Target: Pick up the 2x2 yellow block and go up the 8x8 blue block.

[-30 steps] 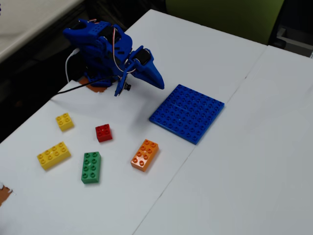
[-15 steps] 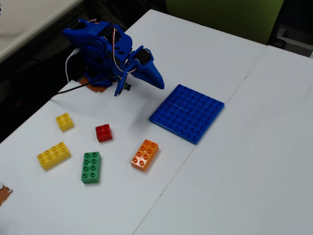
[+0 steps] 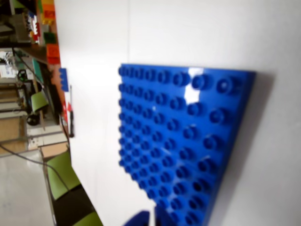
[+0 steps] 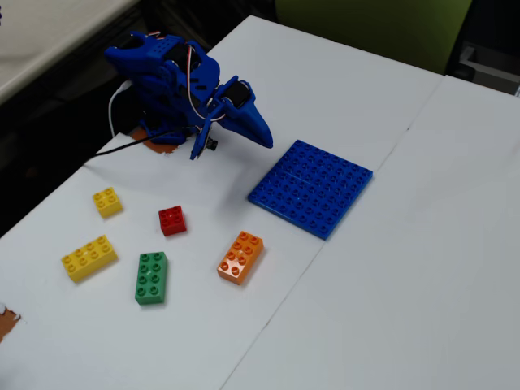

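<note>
The white bench [image 4: 422,268] is bare on the blue plate's right. The blue plate [image 4: 311,187] lies flat, square and studded. The small yellow brick [image 4: 106,201], four studs, sits far left of the plate, beyond the red brick [image 4: 172,220]. The fingers [image 4: 264,136] hang folded above the plate's upper left; clenched or released, I cannot tell.

In the fixed view we see the baseplate [image 4: 311,188] lying flat on the tabletop [image 4: 422,284], right of five loose bricks. The small four-stud brick [image 4: 106,201] sits at the left, behind the long eight-stud brick [image 4: 88,257]. The arm [image 4: 175,85] stands behind them all.
</note>
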Robot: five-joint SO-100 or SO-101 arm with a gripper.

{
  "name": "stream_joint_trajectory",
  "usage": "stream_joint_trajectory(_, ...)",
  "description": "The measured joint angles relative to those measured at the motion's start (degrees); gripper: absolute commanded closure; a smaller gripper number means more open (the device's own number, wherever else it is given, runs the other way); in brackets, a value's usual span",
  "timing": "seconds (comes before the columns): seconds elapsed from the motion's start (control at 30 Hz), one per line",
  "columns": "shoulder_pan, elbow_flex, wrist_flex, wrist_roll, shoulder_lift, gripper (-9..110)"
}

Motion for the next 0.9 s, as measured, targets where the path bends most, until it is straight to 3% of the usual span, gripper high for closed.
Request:
stream_joint_trajectory(0.67,-0.70,0.00,-0.26,-0.44,0.00,101)
stream_joint_trajectory(0.9,-0.26,-2.99,-1.58,-13.45,-2.46,101)
